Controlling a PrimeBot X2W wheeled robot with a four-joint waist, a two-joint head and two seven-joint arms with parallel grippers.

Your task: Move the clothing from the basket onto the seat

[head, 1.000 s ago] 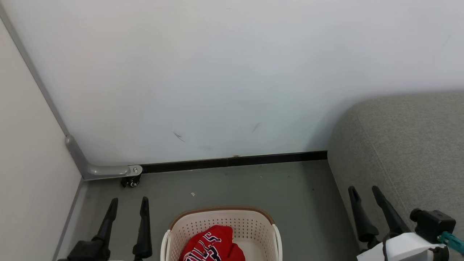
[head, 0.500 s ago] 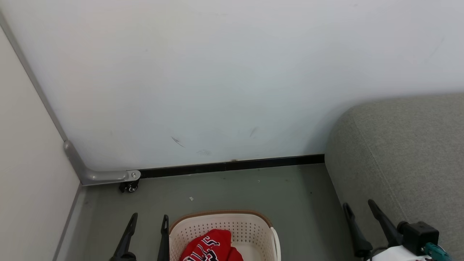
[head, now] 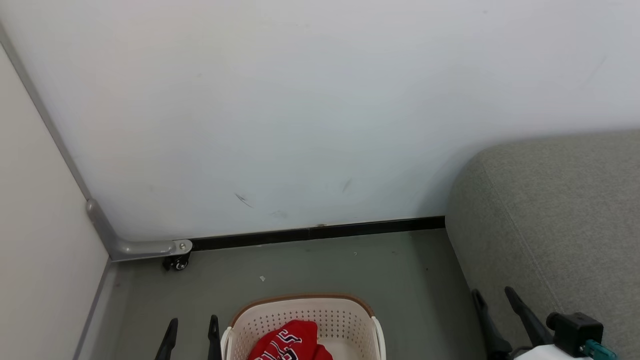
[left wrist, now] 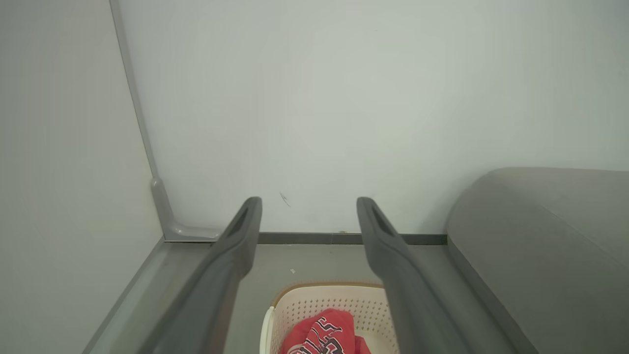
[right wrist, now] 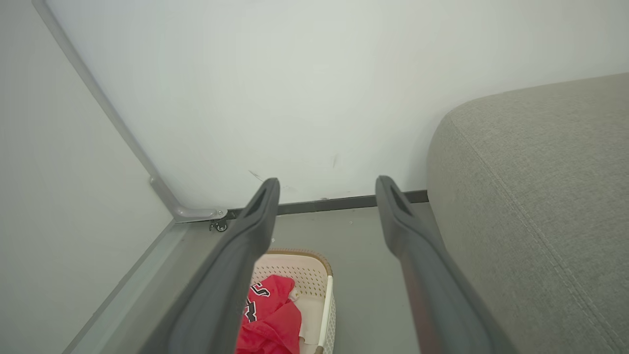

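Observation:
The cream-white perforated basket (head: 350, 320) with a brown rim stands on the floor at the bottom centre of the head view, also seen from the wrists (left wrist: 324, 302) (right wrist: 314, 268). Red clothing (head: 290, 342) with black-and-white lettering lies bunched in it (left wrist: 317, 334) (right wrist: 270, 314). The grey upholstered seat (head: 560, 210) fills the right side (left wrist: 550, 236) (right wrist: 540, 187). My left gripper (head: 192, 325) hangs open just left of the basket, nothing between its fingers. My right gripper (head: 492, 297) is open beside the seat's front left corner, empty.
A white wall with a black skirting strip (head: 320, 232) runs behind the basket. A pale partition with a grey metal foot and castor (head: 175, 257) closes the left side. Grey floor (head: 350, 265) lies between wall, basket and seat.
The head view has tilted up a little, so wall, basket and seat sit lower. My left gripper has shifted right, closer to the basket, and lower in view; the right gripper has dropped lower too.

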